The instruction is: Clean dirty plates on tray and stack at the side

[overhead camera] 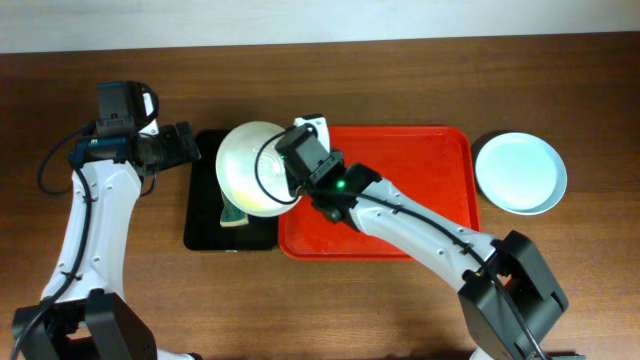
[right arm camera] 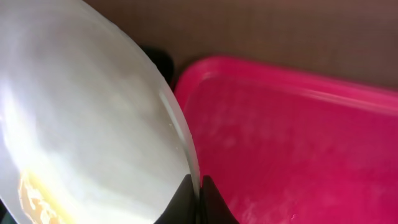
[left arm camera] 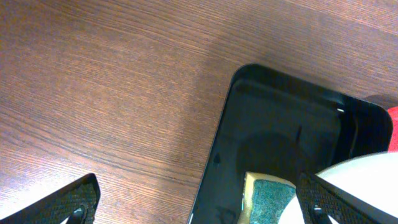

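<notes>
The right pincer (right arm camera: pixel 198 186) pinched the rim of a pale plate (overhead camera: pixel 245 160) over the black tray (overhead camera: pixel 203 235), beside the red tray (overhead camera: pixel 420 200) — the left pincer (overhead camera: pixel 188 147) stood spread. Two plates showed; the blue plate (overhead camera: pixel 520 172) lay near the tabletop's right edge.

- Overhead: fixed high above, looking straight down from far off. It takes in the whole counter (overhead camera: pixel 330 310) and both arms.
- Left wrist: close, tilted down at the counter and a black tray (left arm camera: pixel 280 124) corner.
- Right wrist: very close, looking along the pale plate (right arm camera: pixel 81 112) rim onto the red tray (right arm camera: pixel 298 137).
- Shared: overhead also shows both trays and the plate, and the plate's edge clips the left wrist view at lower right.
</notes>
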`<state>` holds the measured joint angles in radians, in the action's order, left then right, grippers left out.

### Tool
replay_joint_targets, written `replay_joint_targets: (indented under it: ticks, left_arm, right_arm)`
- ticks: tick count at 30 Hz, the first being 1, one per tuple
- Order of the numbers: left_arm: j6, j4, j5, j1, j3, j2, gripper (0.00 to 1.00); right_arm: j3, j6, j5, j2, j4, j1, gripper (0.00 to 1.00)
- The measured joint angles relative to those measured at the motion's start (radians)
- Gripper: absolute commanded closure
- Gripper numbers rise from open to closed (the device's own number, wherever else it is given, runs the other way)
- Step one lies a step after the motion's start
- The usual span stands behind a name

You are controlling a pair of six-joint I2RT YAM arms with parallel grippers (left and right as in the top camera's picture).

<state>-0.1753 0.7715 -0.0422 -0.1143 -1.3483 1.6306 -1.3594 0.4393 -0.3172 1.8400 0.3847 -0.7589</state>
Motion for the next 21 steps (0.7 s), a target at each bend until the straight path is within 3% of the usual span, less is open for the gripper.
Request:
replay_joint_targets:
  ticks: [8,21]
  left_arm:
    - [0.0,0.0,0.0,0.0,0.0,0.0,0.01]
    - [0.0,0.0,0.0,0.0,0.0,0.0,0.01]
  right_arm:
    - [-0.081,-0.24,-0.262,0.0,-0.147,-0.06,0.96]
    - [-0.097,-0.643,-0.364,0.0,-0.403,-0.087,0.96]
